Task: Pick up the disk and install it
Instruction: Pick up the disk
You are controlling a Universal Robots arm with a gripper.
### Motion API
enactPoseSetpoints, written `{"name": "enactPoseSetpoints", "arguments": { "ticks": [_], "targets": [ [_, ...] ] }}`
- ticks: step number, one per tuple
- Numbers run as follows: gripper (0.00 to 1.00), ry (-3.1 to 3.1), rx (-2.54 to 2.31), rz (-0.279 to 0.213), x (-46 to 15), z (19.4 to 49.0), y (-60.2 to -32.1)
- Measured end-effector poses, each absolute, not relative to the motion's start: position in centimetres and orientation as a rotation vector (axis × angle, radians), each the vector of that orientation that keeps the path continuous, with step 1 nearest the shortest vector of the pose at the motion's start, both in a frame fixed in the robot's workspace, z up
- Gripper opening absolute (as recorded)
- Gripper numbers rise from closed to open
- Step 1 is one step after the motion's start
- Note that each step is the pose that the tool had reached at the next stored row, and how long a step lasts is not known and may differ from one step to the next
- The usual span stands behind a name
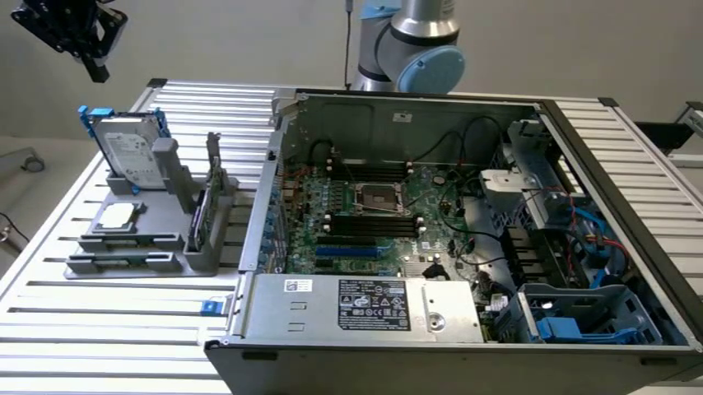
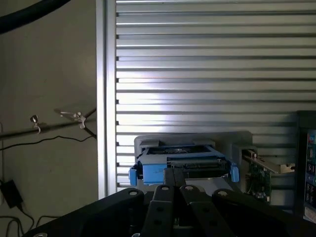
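So, gripper: my fingers were pressed together, holding nothing, high above the table.
Risk: by my judgement, coming down with fingers closed could strike the disk on its top edge and tip it in its rack; a grip on the blue bracket alone might slip.
Disk: it stood on edge in that grey rack, below and ahead of me, well apart from my fingertips.
Beyond: the open computer sat just beside the rack, on the exterior view's right.
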State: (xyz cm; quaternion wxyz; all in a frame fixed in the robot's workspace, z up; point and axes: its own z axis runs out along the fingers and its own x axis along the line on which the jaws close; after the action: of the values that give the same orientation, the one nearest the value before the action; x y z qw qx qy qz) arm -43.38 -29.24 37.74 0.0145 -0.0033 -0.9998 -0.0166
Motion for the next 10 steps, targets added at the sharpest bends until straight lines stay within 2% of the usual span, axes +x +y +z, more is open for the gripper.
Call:
{"name": "enactPoseSetpoints", "arguments": {
  "ticks": [10],
  "targets": [
    [0.11,-3.115,0.004,-0.048,-43.66,37.66,-29.17]
  ]
}}
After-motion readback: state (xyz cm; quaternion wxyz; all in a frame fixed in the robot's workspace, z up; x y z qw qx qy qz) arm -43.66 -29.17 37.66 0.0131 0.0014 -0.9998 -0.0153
